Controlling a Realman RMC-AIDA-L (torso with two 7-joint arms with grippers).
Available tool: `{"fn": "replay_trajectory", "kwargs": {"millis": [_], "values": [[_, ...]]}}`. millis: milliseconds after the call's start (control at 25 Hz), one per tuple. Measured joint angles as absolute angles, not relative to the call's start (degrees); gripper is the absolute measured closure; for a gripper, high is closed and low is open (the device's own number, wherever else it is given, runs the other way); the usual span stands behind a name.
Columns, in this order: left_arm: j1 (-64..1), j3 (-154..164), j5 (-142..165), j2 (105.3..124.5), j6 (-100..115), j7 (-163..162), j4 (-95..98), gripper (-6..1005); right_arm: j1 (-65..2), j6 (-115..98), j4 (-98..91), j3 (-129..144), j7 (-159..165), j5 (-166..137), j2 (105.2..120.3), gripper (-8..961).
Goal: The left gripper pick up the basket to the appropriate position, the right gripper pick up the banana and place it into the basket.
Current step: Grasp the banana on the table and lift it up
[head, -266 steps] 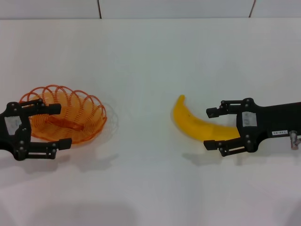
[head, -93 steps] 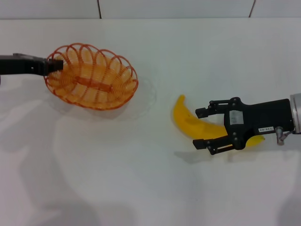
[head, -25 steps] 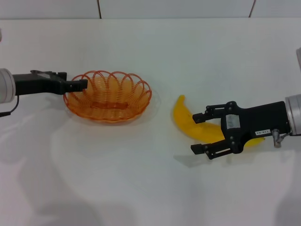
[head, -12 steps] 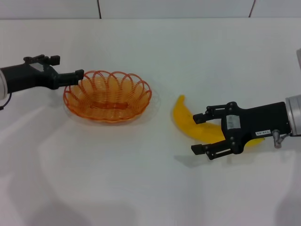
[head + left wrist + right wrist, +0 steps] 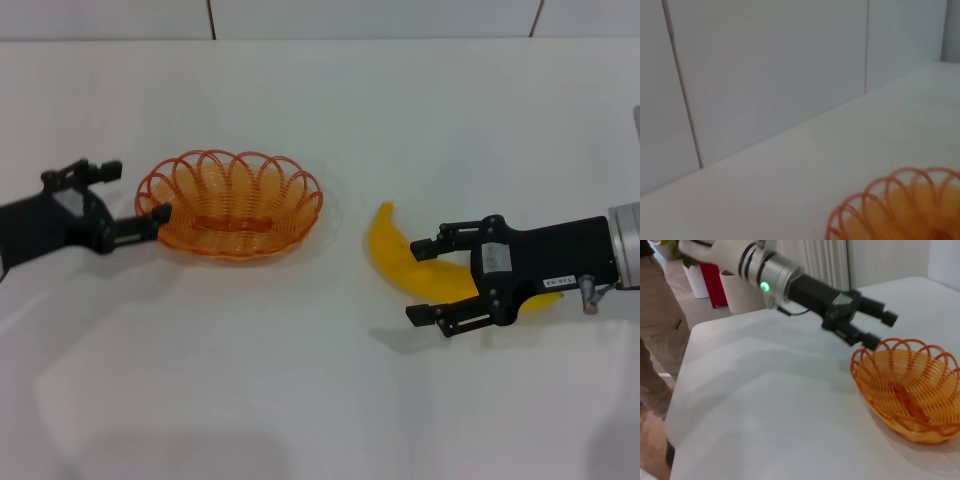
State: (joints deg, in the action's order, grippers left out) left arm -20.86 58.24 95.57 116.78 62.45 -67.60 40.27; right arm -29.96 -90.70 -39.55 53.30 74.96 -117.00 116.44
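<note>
Left gripper (image 5: 128,200) open beside the orange wire basket (image 5: 232,203); right gripper (image 5: 430,280) open, straddling the curved yellow banana (image 5: 410,262), which may roll if clamped off-centre.

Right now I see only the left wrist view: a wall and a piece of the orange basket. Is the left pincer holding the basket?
Observer: No. The left pincer is open beside the basket, at its left rim.
Operator: Where is the banana?
Observer: The banana lies on the table, right of the basket, not in it.
Operator: And the right pincer?
Observer: The right pincer is open, one finger on each side of the banana.
</note>
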Motion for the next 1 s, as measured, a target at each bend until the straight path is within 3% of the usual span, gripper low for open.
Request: {"fn": "replay_trajectory", "kwargs": {"millis": [1000], "values": [[-9.06,55.05,87.27,116.07,80.4,-52.42,38.55,92,-29.9,-90.69,-39.55,53.01,73.04,-114.48,116.68,102]]}}
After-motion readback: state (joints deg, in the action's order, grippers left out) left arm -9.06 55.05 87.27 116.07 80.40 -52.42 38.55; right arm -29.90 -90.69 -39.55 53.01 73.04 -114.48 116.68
